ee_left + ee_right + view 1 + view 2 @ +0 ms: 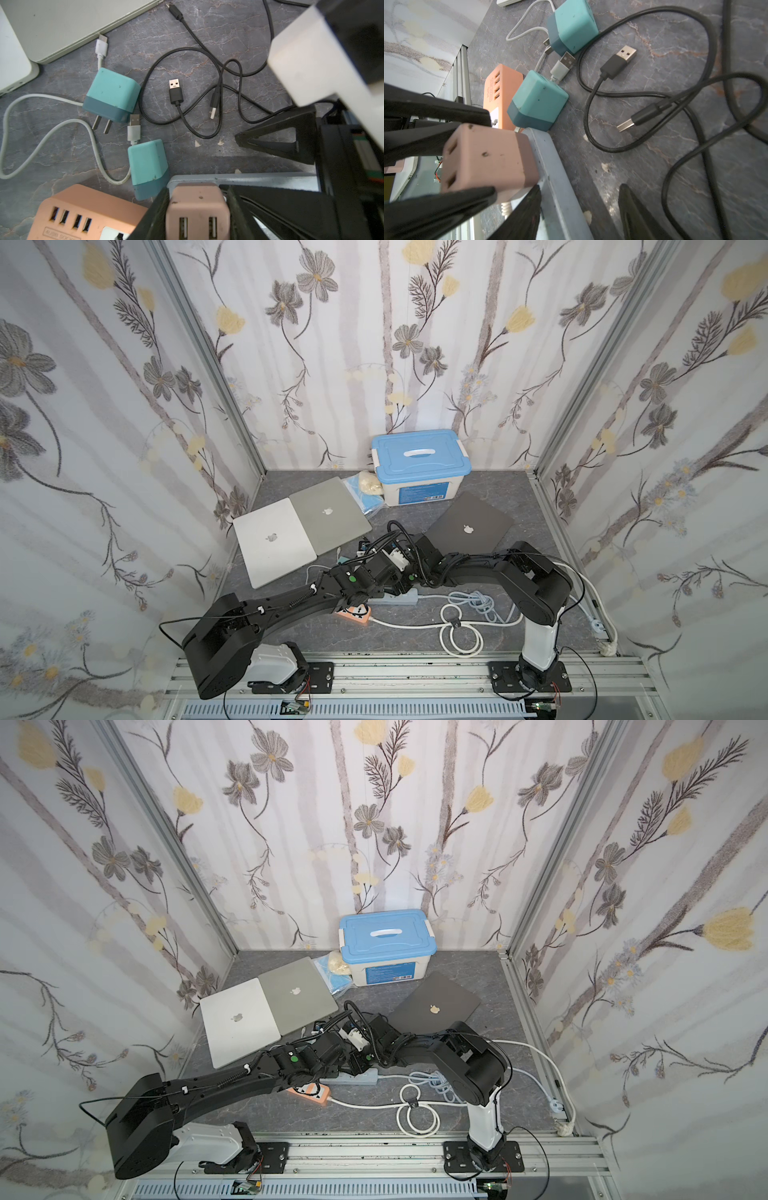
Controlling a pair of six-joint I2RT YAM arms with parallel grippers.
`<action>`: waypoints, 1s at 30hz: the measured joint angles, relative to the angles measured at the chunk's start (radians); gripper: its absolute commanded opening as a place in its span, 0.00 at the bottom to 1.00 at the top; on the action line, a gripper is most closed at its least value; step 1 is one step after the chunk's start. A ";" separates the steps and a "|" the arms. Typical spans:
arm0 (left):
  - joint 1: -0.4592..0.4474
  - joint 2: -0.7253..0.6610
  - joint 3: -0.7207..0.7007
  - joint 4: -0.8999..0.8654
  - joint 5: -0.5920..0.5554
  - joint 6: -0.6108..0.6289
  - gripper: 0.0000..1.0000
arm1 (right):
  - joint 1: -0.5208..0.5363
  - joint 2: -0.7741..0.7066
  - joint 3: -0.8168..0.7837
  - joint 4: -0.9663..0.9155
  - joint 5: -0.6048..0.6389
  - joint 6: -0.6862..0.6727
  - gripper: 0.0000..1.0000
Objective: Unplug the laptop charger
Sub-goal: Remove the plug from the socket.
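Observation:
The laptop charger (197, 209) is a pink cube with two USB ports, plugged into a grey-blue power strip (259, 178). My left gripper (197, 192) is shut on it, one black finger pressed against each side of the cube. In the right wrist view the charger (483, 158) sits between those left fingers (446, 112), still seated on the strip (560, 187). My right gripper (579, 207) is open astride the strip's long edge: one finger lies over the strip's top, the other stands on the table beside it. In both top views the arms hide the charger; the strip's end (409, 597) (370, 1076) shows.
An orange USB socket block (83, 214) lies beside the strip. Two teal plug adapters (112, 93) (147, 166), a white cable (52, 128) and black USB cables (176, 93) lie loose just beyond. Three closed laptops (272, 539) (328, 514) (469, 526), a blue-lidded box (419, 464) and coiled white cords (461, 635) surround them.

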 measured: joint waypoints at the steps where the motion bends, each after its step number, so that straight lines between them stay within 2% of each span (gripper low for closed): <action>1: 0.000 0.002 0.005 -0.007 -0.003 0.002 0.00 | 0.002 0.001 0.003 0.000 0.005 -0.001 0.62; 15: 0.007 0.000 0.048 -0.023 -0.042 0.032 0.00 | 0.010 0.021 0.018 0.024 0.014 -0.011 0.62; 19: 0.040 -0.048 0.014 -0.018 -0.020 0.032 0.00 | -0.002 -0.016 -0.008 0.027 0.009 -0.006 0.71; 25: 0.104 -0.072 -0.008 0.000 0.038 0.032 0.00 | -0.060 -0.127 -0.037 -0.121 0.018 0.019 0.80; 30: 0.169 -0.069 -0.006 0.027 0.097 0.040 0.01 | -0.080 -0.203 -0.048 -0.256 0.075 0.036 0.86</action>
